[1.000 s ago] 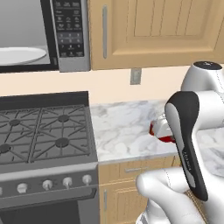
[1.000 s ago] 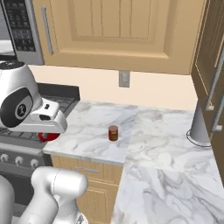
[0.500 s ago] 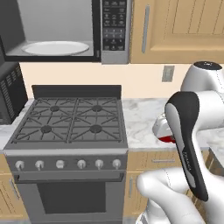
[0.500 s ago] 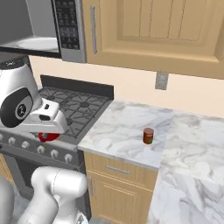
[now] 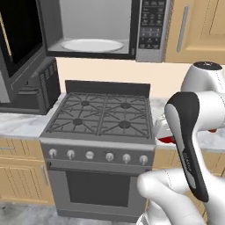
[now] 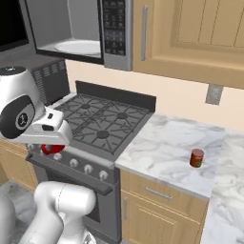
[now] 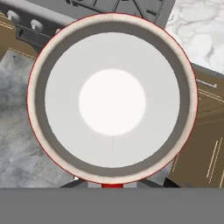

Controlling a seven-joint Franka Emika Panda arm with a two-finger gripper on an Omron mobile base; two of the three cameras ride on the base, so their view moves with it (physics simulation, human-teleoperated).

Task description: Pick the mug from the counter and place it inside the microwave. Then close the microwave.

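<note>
Kitchen cabinets in light wood frame a black gas stove (image 5: 103, 116), and everything else is easiest placed against that stove. Directly above it hangs the microwave (image 5: 99, 28), its dark-windowed door (image 5: 19, 37) swung wide to the stove's left, with a white round plate (image 5: 92, 45) lying inside and a black button panel (image 5: 151, 24) on its right edge. Left of the stove, against the wall, stands a dark grey countertop oven (image 5: 37, 90). Right of the stove runs the marble table (image 6: 176, 145), where 1 small red-brown can (image 6: 196, 157) stands upright, well apart from the stove's edge. The mug (image 6: 49, 149) is off the table — it hangs in the air just in front of the stove's knob row, tucked under the white hand of the arm. From the left base camera only a red sliver of it (image 5: 166, 139) peeks out at the stove's front right corner, behind the arm's dark forearm. Looking along the claw (image 7: 112, 186), the mug's white inside and thin red rim (image 7: 112, 98) sit squarely below the hand, with the stove's knobs and the floor beneath. The fingertips are mostly hidden by the rim, yet the claw is pinching the mug, carrying it clear of any surface.
</note>
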